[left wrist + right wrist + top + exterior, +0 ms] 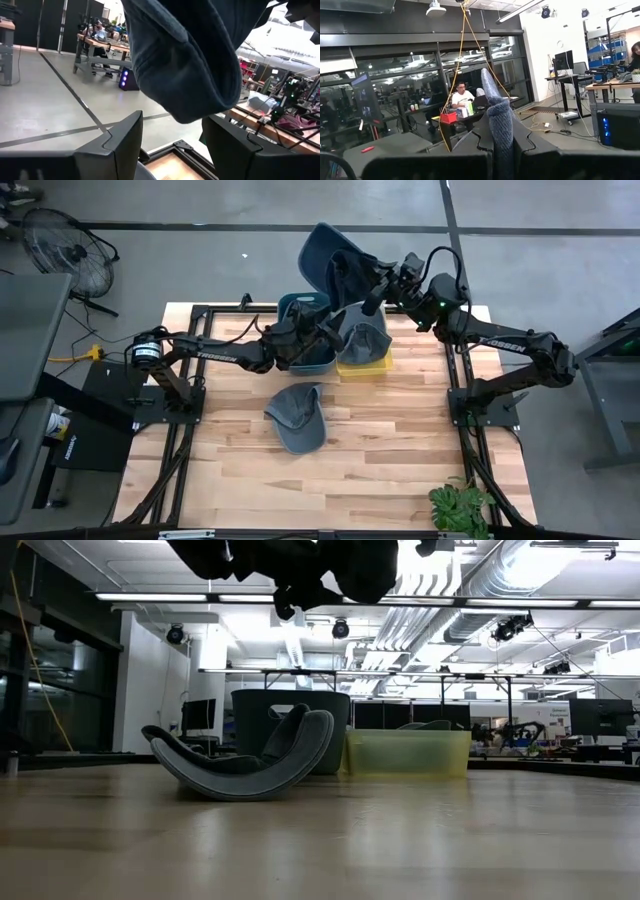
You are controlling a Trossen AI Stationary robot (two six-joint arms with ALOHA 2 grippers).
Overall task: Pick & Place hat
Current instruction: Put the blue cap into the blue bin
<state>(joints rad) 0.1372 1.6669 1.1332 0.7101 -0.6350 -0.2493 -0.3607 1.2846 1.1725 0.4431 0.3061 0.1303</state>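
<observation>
Blue hat [328, 260] pinched in right pincer [380, 288], held aloft

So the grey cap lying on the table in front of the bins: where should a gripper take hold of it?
Judging by its pose, the grey cap lies upside down and open, its edges curving up off the wood. Best to pinch the raised brim edge from above; the low view shows it clear of the table.

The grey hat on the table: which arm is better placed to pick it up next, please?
Left, probably. The left gripper hovers empty, jaws open, above the bins, while the right gripper is shut on the dark blue hat held aloft.
</observation>
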